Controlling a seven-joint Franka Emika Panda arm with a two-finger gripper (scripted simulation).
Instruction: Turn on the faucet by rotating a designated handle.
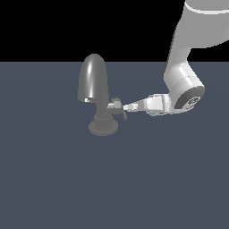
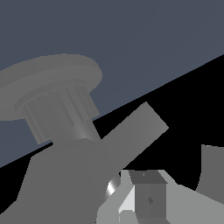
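Nearest in the wrist view: pale grey fingertip block of the white gripper (image 2: 146,199), cropped at the frame edge, lying just beside the short silvery-grey stub handle (image 2: 131,133); finger spread not determinable, no grasp visible. In the exterior view, gripper (image 1: 128,107) extended level from the exterior view's right, tip at the handle (image 1: 117,106); touching or merely adjacent cannot be told. Handle projecting sideways from the narrow stem of the dark grey metallic faucet (image 1: 94,80), standing mid-way across the flat slate-blue surface (image 1: 53,179), well away from its edges. Likely rigid, smooth and slippery metal, hinged to swing about the stem; best pushed or pinched near its free end, judged from shape alone. Second finger unseen; round stepped base (image 2: 52,83) partly cut off; upper arm cropped.
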